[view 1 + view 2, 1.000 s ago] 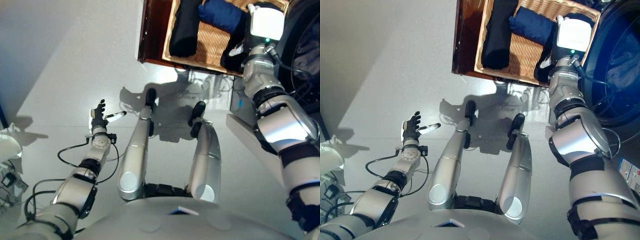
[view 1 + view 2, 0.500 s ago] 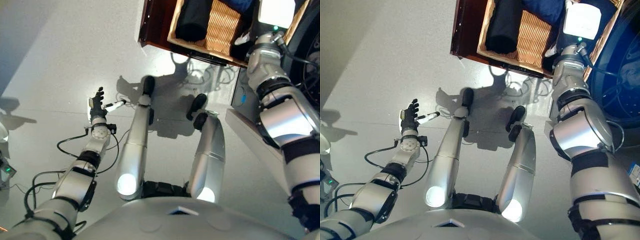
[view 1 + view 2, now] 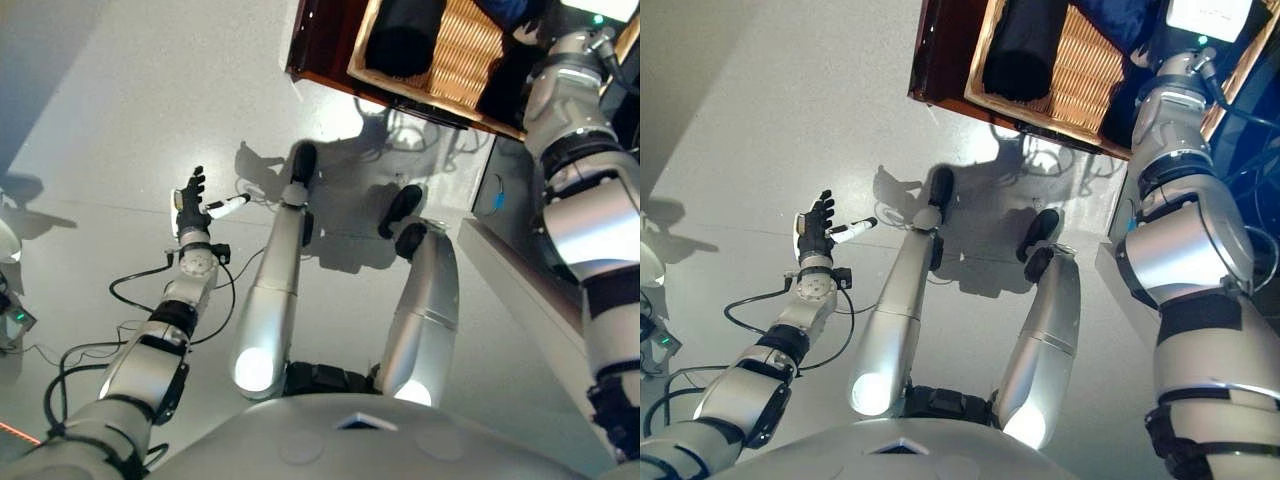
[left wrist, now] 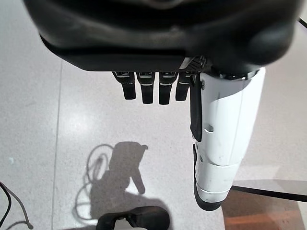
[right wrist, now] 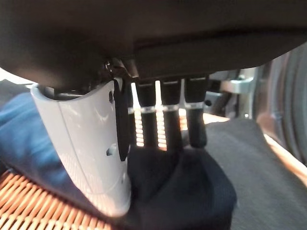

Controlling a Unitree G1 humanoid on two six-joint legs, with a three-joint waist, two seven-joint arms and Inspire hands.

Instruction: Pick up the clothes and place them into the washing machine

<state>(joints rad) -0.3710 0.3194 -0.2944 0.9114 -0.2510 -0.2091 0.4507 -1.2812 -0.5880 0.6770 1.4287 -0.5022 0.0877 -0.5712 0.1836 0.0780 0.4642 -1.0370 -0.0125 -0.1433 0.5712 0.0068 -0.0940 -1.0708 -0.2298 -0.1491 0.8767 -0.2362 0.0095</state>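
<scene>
A wicker basket (image 3: 1085, 70) holds a rolled black garment (image 3: 1025, 45), a blue garment (image 5: 24, 124) and a crumpled black garment (image 5: 192, 191). My right hand (image 5: 86, 153) reaches into the basket's right end. Its straight fingers (image 5: 170, 124) rest on the crumpled black garment, and the white-covered thumb stands beside the fold, next to the blue garment. Nothing is lifted. In the eye views both arms show. My left hand (image 3: 192, 200) hangs open over the bare floor at the left, holding nothing.
The basket sits on a dark wooden stand (image 3: 940, 50). The washing machine's dark blue drum opening (image 3: 1260, 120) lies just right of the basket. Some grey equipment (image 3: 8, 300) stands at the far left edge. Grey floor spreads between the left hand and the stand.
The whole picture has shifted, so the basket now sits higher in view. My right hand stays in the basket on the black garment. The left hand keeps its pose.
</scene>
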